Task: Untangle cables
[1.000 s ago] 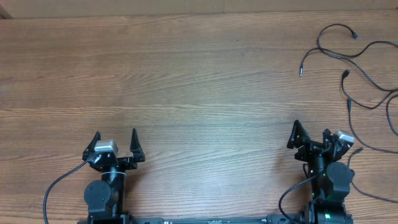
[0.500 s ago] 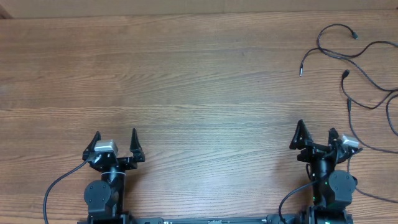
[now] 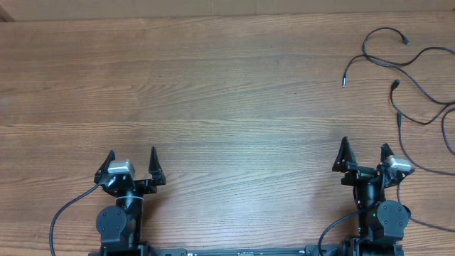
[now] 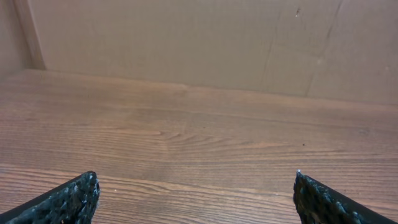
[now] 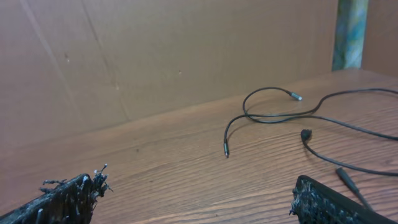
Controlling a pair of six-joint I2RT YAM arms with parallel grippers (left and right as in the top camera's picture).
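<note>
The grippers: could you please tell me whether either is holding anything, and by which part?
Nothing is held: left gripper and right gripper both stand open and empty, away from the cables.

Wooden table, cardboard wall behind

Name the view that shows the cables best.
Overhead: the cables lie spread out at the far right of the table, plug ends visible, though some run off the frame. The right wrist view catches only a few strands from a low angle. The left wrist view shows none.
</note>
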